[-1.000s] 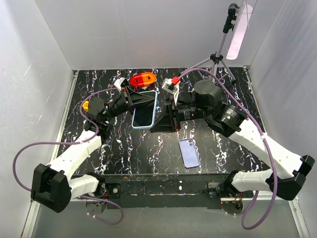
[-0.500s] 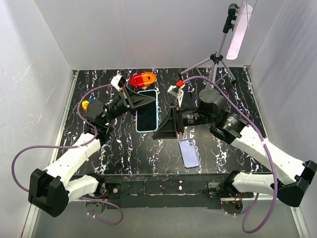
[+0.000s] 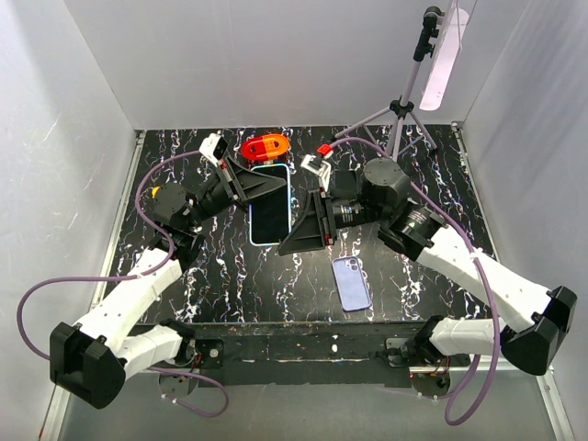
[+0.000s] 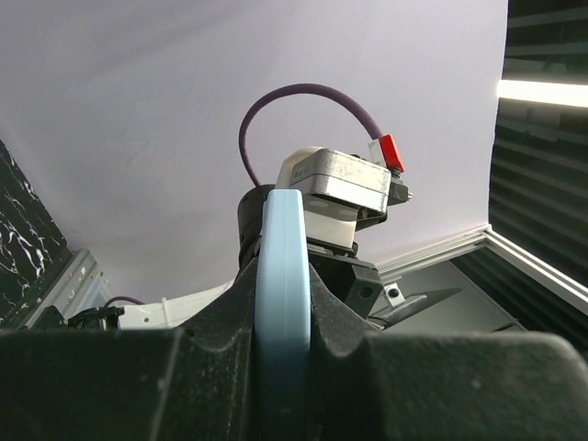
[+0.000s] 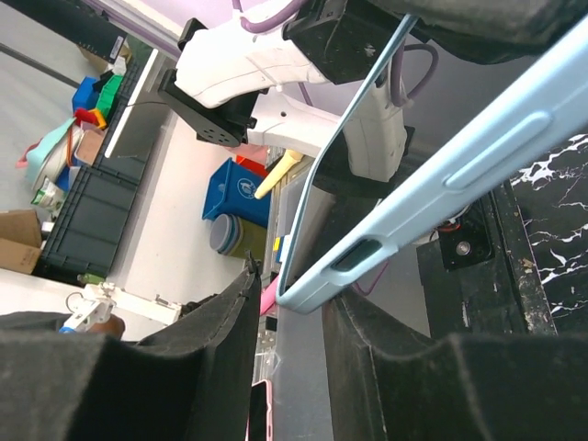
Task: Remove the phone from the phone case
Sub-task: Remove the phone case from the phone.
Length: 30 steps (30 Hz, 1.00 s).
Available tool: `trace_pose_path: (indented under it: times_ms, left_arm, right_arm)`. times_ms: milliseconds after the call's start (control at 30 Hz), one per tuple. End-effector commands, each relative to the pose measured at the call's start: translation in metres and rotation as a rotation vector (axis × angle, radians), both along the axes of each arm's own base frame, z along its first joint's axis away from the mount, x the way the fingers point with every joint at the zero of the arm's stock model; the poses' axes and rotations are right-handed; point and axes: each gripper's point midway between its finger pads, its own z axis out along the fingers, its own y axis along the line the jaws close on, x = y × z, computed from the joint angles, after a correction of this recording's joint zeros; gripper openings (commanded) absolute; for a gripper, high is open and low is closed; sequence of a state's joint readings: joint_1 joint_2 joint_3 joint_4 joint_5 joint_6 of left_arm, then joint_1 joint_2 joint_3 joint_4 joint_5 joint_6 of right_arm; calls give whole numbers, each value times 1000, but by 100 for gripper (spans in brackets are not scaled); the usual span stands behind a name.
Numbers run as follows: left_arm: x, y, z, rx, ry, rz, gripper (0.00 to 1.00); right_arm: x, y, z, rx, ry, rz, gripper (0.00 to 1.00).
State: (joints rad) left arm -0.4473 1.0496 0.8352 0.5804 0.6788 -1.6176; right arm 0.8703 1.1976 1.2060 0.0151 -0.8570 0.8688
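The phone [image 3: 271, 213], dark screen up, sits in a light blue phone case [image 3: 252, 220] held above the table. My left gripper [image 3: 266, 184] is shut on the case's far end; in the left wrist view the case edge [image 4: 280, 257] is pinched between both pads of that gripper [image 4: 280, 317]. My right gripper [image 3: 294, 234] is at the case's near right corner. In the right wrist view that corner [image 5: 317, 289] lies between the jaws of the gripper [image 5: 289, 322]. The right finger [image 5: 386, 367] touches it and the left finger [image 5: 211, 349] stands off with a gap.
A lilac phone [image 3: 352, 283] lies back up on the black marbled table [image 3: 230, 276], near the front. An orange-red object [image 3: 265, 147] sits behind the case. A tripod [image 3: 401, 115] stands at the back right. White walls close in three sides.
The right gripper let go of the case's right edge, opened wide, then narrowed again round the near right corner. The left arm lifted and shifted the case slightly.
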Motion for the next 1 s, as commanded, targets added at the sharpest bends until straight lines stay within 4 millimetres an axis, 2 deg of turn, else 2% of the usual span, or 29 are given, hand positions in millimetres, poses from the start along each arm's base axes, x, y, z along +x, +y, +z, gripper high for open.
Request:
trace_pose_path:
  times_ms: [0,200,267,300,467,500,633,800,967]
  left_arm:
    - [-10,5,26,-31,-81,9,0]
    - [-8,4,27,-32,-55,0,0]
    - [-6,2,23,-26,-1,-19,0]
    - [-6,1,21,-24,26,-29,0]
    - [-5,-7,6,-8,183,-122,0]
    - [-6,-9,3,-5,204,-142,0]
    - [-10,-10,2,-32,242,-161,0]
    - [-17,-16,2,-79,271,-209,0]
    - [-20,-18,4,-91,265,-232,0]
  right_arm:
    - [-1,3,30,91,-67,31,39]
    - [4,9,18,73,-70,34,24]
    - [6,9,14,72,-108,25,5]
    - [8,8,12,72,-147,13,1]
    - [8,10,7,80,-403,-35,1]
    - [13,11,16,79,-443,-52,1]
    - [29,22,29,8,-581,-104,1]
    - [39,28,48,5,-659,-108,1]
    - [43,35,55,-14,-696,-79,1]
